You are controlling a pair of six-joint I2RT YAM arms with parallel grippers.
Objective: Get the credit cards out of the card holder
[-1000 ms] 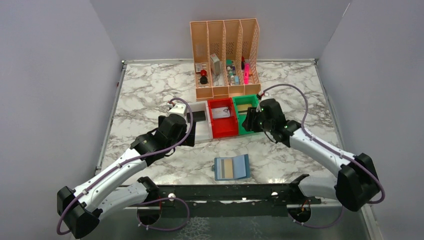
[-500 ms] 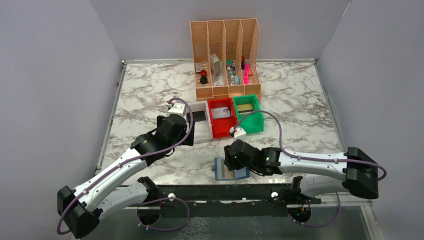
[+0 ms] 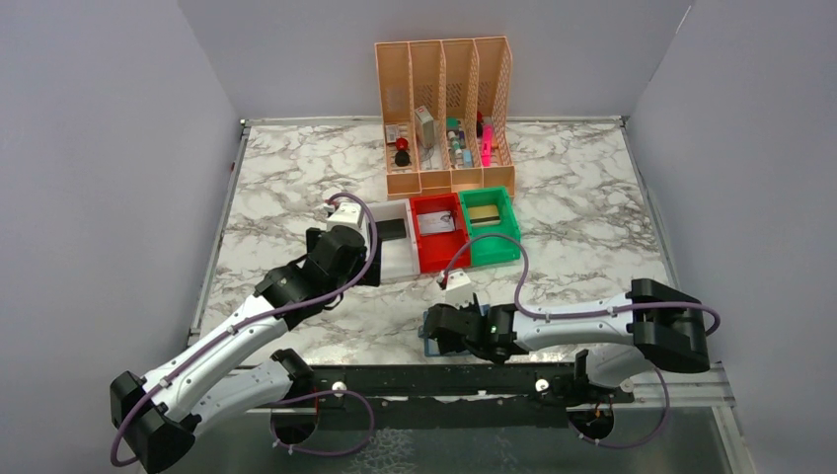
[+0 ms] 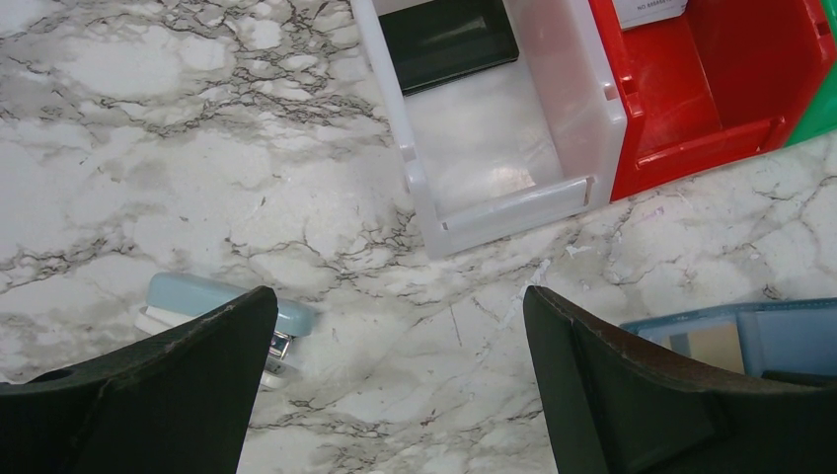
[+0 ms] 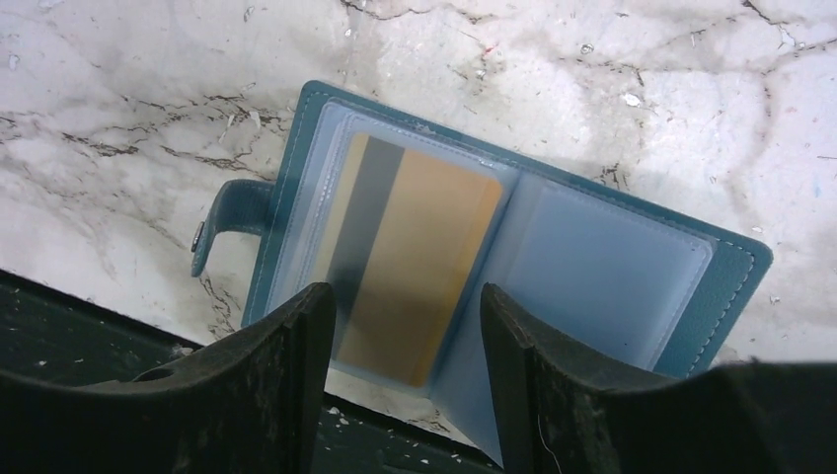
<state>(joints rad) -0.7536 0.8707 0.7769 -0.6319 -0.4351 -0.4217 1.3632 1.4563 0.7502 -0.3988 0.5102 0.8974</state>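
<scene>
The teal card holder [image 5: 730, 281] lies open and flat at the table's near edge, snap tab [image 5: 232, 212] to the left. A gold credit card [image 5: 424, 247] with a dark stripe sits in its left clear pocket. The right pocket [image 5: 602, 272] shows only pale blue. My right gripper [image 5: 407, 296] hangs open just above the gold card, a finger on either side, gripping nothing. From above, the right gripper [image 3: 436, 328] covers most of the card holder [image 3: 426, 346]. My left gripper [image 4: 397, 296] is wide open over bare marble near the white bin; the card holder's corner [image 4: 780, 336] shows beside its right finger.
White [image 3: 400, 259], red [image 3: 441, 255] and green [image 3: 494, 247] bins stand in a row mid-table, each with a flat item inside. The peach mesh organizer [image 3: 444, 99] stands behind them. A pale blue stapler [image 4: 202, 296] lies by my left finger. The black front rail [image 5: 99, 395] borders the card holder.
My right arm swung from the green bin back to the near edge and now sits low over the open card holder, jaws a little wider. The left arm barely moved.
</scene>
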